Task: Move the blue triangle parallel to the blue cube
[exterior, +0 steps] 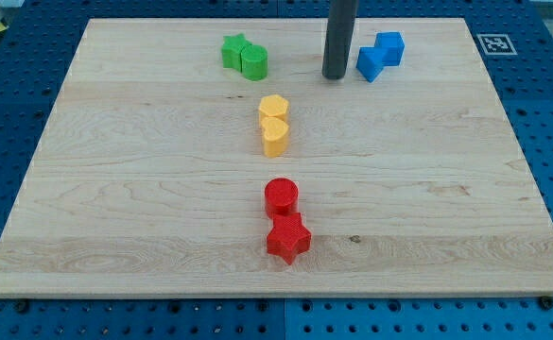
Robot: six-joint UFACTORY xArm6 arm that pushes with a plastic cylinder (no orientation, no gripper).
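The blue triangle (371, 63) and the blue cube (389, 46) sit touching each other near the view's top right, the cube up and right of the triangle. My tip (334, 76) rests on the board just left of the blue triangle, a small gap apart. The dark rod rises from it out of the view's top.
A green star (233, 51) and a green cylinder-like block (254, 62) touch at the top centre-left. Two yellow blocks (274, 124) stand together mid-board. A red cylinder (281, 196) and a red star (288, 238) sit below. The wooden board (115, 189) lies on a blue perforated table.
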